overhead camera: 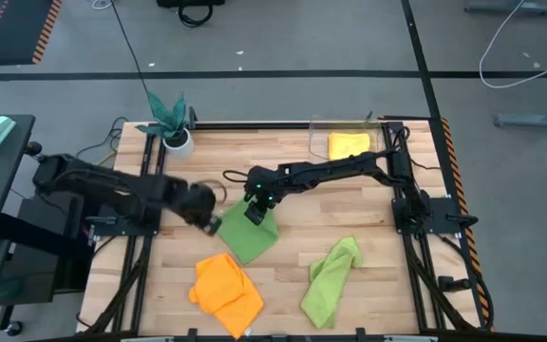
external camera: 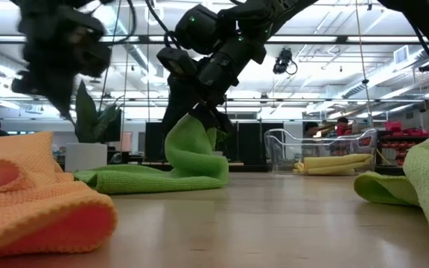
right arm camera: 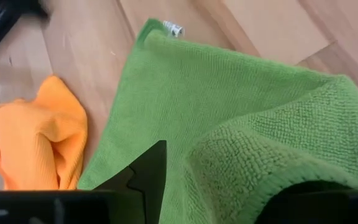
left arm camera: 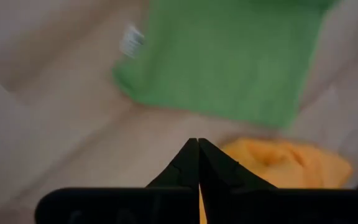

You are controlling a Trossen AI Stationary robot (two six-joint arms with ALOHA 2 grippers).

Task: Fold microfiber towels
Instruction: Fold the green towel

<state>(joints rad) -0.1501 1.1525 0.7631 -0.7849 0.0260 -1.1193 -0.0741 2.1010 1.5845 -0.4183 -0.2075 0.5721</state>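
High view shows the table (overhead camera: 292, 204) with a green towel (overhead camera: 252, 237) at its middle, one edge lifted in the right gripper (overhead camera: 254, 211), whose fingers clamp the fabric. The left gripper (overhead camera: 212, 224), fingers together and empty, hovers beside it. Fuzzy cloth could slip from the pinch, dropping the fold crooked.
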